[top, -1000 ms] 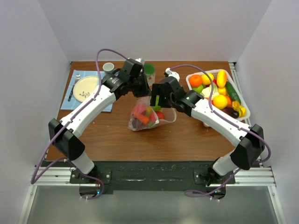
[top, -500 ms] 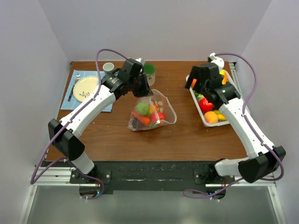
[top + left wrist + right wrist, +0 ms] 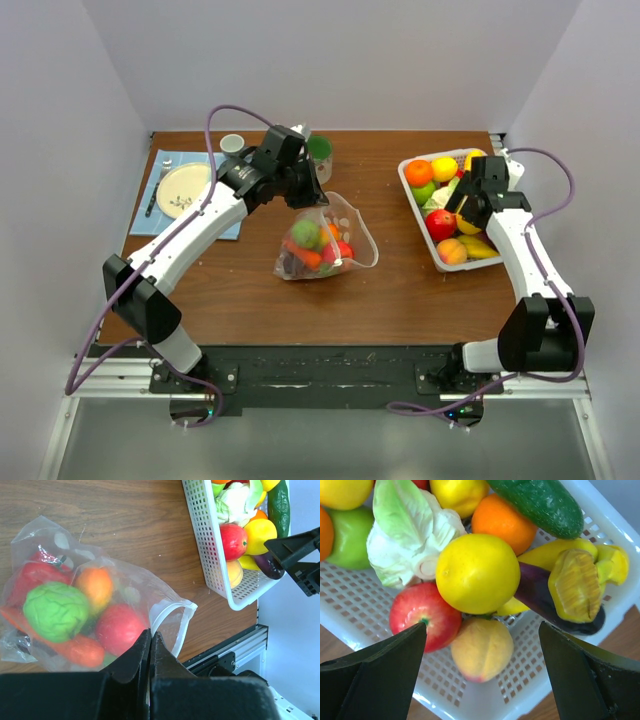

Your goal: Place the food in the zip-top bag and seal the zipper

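Top external is showing my left tool pinching the far edge of the bag, which is sitting near the middle of the surface, well apart from the basket on the right. Left wrist is showing its jaws pressing together on the thin plastic, with the zipper looping open just beside them. Food is lying inside the bag: a green leafy ball, red pieces, an orange one and a carrot. My right tool is hovering over the basket with its jaws standing wide apart and gripping nothing. Below it a lemon is resting on an apple and a peach, among more food crowding the basket.
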